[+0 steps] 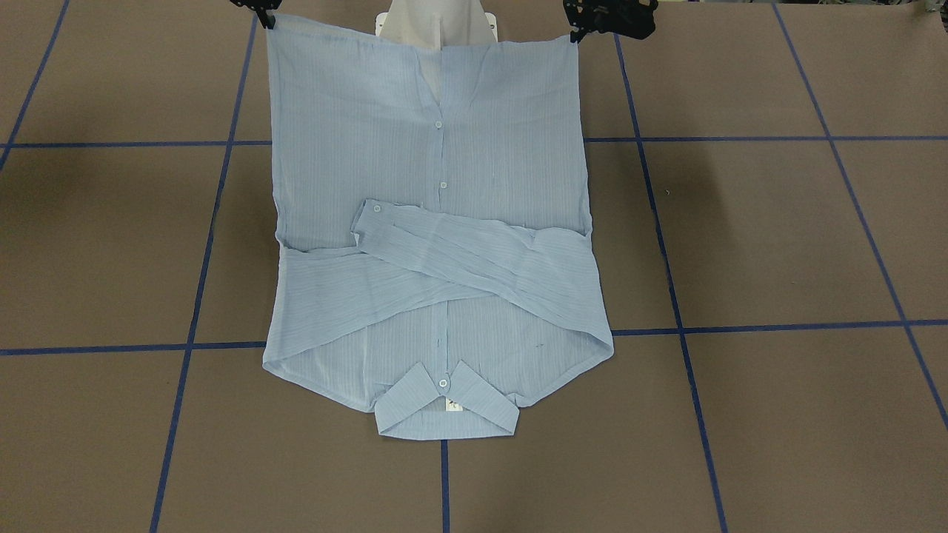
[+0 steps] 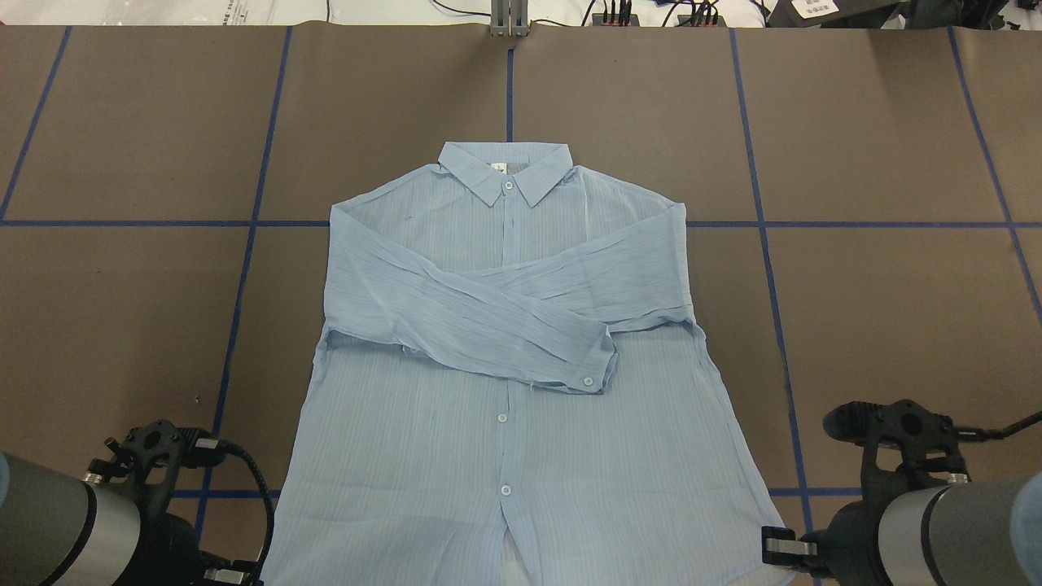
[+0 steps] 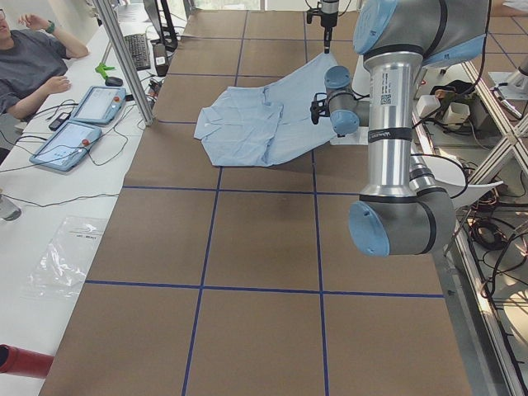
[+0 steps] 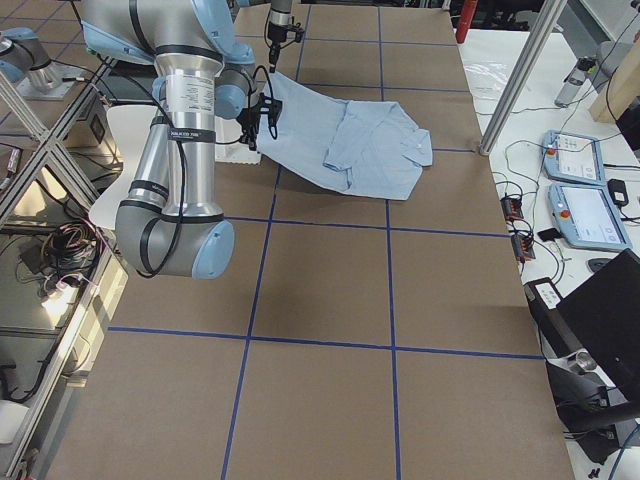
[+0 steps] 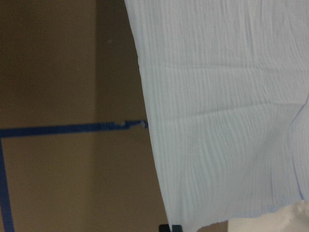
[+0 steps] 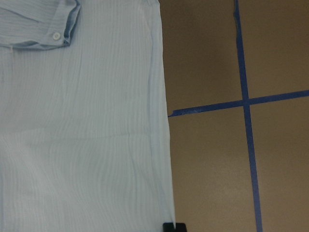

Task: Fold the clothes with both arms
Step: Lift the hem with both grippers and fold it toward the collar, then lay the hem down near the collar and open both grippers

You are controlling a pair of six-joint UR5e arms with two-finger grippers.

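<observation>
Left gripper (image 1: 575, 35) and right gripper (image 1: 269, 20) are each clamped on a hem corner of the shirt (image 1: 437, 222).
Its long axis runs straight out from the robot: hem lifted nearest it, collar (image 1: 474, 418) flat on the table (image 1: 778, 244) at the far end.

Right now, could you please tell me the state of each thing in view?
Thin pale-blue striped button-up shirt: front up, buttoned, hem edge raised.
Its two long sleeves: folded crosswise over the chest.
Left black pincer: shut on one hem corner.
Right black pincer: shut on the other hem corner.
</observation>
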